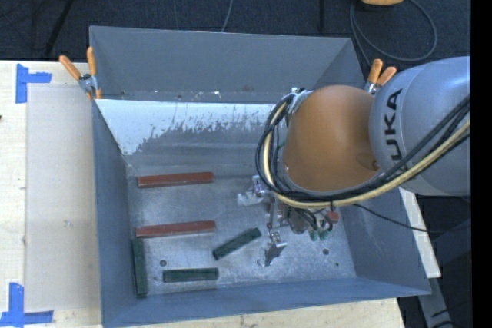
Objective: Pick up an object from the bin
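Note:
My gripper [271, 248] hangs low over the bin floor, right of centre, under the arm's orange cover. A dark green bar [237, 243] lies tilted just to its left, its right end close to the gripper's tip. Whether they touch I cannot tell. Nothing shows held in the gripper. A second dark green bar [190, 274] lies flat further left, near the front wall.
Two reddish-brown bars lie parallel on the left half of the floor, one [175, 180] behind the other [175, 228]. A third dark green bar [139, 266] lies along the left wall. The arm and its cables cover the bin's right side.

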`<state>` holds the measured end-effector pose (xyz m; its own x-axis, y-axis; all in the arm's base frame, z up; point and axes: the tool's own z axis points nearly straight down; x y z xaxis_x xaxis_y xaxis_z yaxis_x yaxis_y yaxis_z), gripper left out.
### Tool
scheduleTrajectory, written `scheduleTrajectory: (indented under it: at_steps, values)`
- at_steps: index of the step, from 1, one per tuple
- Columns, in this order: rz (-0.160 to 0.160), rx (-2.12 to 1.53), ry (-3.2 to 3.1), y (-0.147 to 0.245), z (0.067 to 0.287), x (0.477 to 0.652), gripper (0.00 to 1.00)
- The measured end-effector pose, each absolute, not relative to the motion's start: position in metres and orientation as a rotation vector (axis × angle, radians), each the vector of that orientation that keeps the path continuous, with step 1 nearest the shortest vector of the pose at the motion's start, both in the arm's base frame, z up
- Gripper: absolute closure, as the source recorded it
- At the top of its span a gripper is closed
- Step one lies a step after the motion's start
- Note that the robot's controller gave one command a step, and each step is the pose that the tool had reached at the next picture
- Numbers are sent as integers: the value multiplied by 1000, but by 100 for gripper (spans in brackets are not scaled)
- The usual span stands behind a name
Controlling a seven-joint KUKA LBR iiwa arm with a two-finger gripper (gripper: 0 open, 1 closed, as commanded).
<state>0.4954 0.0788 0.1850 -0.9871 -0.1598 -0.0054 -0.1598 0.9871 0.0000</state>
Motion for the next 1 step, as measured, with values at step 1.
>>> scheduleTrajectory:
  at_steps: [1]
  values:
    - [0,-452,3106,89,117,499,0]
